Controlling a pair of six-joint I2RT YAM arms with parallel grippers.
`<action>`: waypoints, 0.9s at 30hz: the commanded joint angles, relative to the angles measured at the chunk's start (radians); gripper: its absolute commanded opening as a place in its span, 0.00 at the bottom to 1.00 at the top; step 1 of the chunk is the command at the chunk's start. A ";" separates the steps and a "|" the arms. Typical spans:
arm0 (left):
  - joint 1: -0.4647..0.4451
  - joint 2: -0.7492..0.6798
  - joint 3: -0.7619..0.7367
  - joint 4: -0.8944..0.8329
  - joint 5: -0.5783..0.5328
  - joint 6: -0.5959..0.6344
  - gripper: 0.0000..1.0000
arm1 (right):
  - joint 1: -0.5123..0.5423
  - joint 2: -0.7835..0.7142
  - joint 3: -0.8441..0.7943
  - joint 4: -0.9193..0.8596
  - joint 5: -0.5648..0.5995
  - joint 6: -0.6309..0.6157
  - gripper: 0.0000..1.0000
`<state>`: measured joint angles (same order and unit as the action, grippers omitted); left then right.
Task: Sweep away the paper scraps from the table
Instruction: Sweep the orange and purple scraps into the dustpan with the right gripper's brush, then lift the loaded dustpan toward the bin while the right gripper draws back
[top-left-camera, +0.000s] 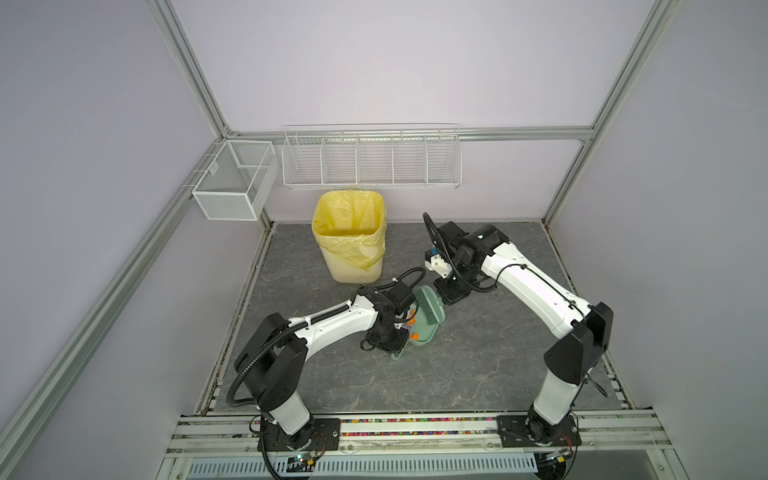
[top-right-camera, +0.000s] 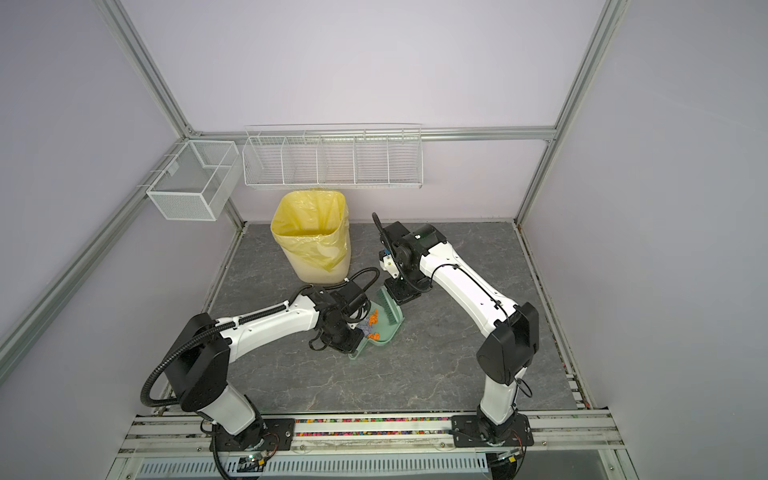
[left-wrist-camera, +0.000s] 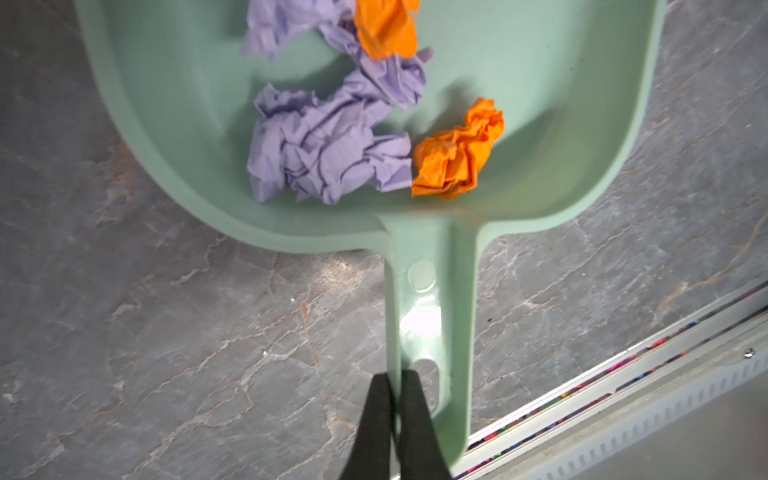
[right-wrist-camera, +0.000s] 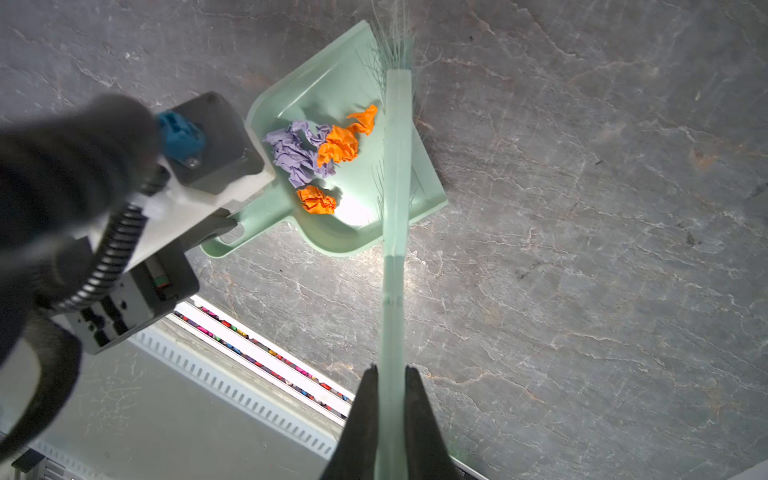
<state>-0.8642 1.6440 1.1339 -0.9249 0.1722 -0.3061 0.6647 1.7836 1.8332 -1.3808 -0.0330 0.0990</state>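
Note:
Several crumpled paper scraps, orange and lavender, lie inside a mint-green dustpan near the middle of the table. They also show in the right wrist view as a cluster of paper scraps in the dustpan. My left gripper is shut on the dustpan's handle. My right gripper is shut on the handle of a matching green brush, whose bristles lie over the pan's open lip. In both top views the dustpan sits between the two wrists.
A cream bin with a yellow liner stands open at the back left of the table, just beyond the left arm. White wire baskets hang on the back wall. An aluminium rail runs along the front edge.

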 joint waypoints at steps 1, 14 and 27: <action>0.003 -0.032 -0.010 -0.006 -0.022 -0.008 0.00 | -0.014 -0.049 -0.026 0.043 0.004 0.035 0.07; 0.002 -0.065 -0.032 0.009 -0.041 -0.044 0.00 | -0.082 -0.141 -0.119 0.162 0.016 0.089 0.07; 0.003 -0.062 0.071 -0.055 -0.072 -0.051 0.00 | -0.222 -0.236 -0.251 0.306 -0.016 0.126 0.07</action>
<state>-0.8642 1.6020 1.1542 -0.9569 0.1169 -0.3397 0.4561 1.5799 1.6035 -1.1313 -0.0254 0.2096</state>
